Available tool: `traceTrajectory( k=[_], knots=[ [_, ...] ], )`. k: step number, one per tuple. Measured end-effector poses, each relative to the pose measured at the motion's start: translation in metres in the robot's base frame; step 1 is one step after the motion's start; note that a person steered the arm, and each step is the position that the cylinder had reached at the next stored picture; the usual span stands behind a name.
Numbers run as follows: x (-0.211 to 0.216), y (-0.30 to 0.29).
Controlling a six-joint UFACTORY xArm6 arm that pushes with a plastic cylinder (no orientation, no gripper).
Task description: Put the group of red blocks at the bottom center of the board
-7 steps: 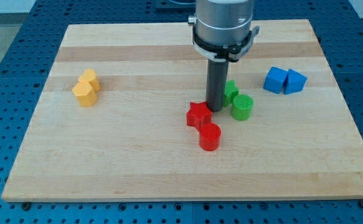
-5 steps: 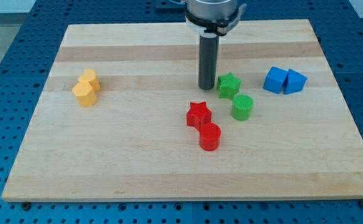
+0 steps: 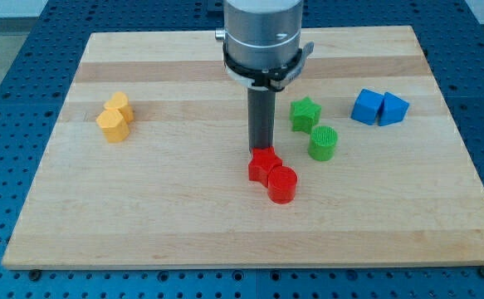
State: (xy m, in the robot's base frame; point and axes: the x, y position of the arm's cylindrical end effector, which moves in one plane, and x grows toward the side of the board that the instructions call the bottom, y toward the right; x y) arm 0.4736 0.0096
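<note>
Nearest to the view's bottom, the light wooden tabletop (image 3: 142,224) lies bare along its front edge, its grain running from the view's left to the view's right in pale and slightly darker bands. No brand, label or lettering can be read on any of it.

A little further back, just right of the board's middle, sit the two red blocks. The red cylinder (image 3: 281,184) stands upright with its round face up, and it touches the red star (image 3: 263,165), which lies flat just up and to the view's left of it. Together the pair makes a short line slanting from upper left to lower right. They are near the centre of the board, not at its bottom edge.

My tip (image 3: 262,150) comes down right at the star's far edge, touching it or very nearly so. The rod is upright and has no fingers to open or close.

Behind and to the view's right are the green cylinder (image 3: 324,143) and the green star (image 3: 305,114), close together but apart. Well off to the view's left, two yellow blocks (image 3: 114,118) press together; their shape is hard to make out. Far right, a blue cube (image 3: 366,107) touches a blue wedge-like block (image 3: 393,109).

Around the board runs a blue perforated bench (image 3: 1,166).
</note>
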Motion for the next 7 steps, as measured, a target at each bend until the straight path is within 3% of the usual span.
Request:
traceTrajectory(
  k=[3,4,5,6,7],
  knots=[
    [0.055,0.0],
    [0.047,0.0],
    [0.003,0.008],
    [0.019,0.042],
    [0.061,0.057]
  ],
)
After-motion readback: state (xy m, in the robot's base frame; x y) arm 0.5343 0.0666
